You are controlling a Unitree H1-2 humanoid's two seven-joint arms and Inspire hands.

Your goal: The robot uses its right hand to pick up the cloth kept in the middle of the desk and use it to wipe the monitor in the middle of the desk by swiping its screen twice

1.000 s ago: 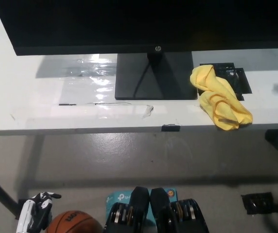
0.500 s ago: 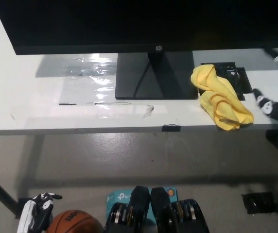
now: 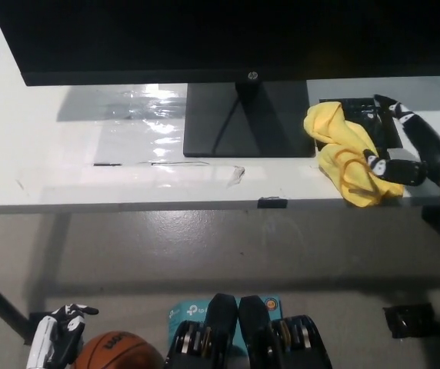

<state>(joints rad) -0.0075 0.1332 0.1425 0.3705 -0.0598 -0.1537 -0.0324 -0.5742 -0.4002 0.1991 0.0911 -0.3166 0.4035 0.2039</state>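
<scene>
Head view: the black right hand (image 3: 406, 150), which a second ago was only a blur at the right edge, now reaches in over the white surface (image 3: 66, 165) and straddles the right side of the yellow cloth (image 3: 345, 157), fingers spread apart, one tip above the folds, nothing clamped yet. The cloth lies crumpled just right of the monitor (image 3: 228, 38) stand, unmoved. So the reach looks nearly done and the grasp is the step at hand; wiping has not begun. The white left hand (image 3: 55, 338) rests low at the lower left beside a basketball (image 3: 116, 354), its fingers unclear
</scene>
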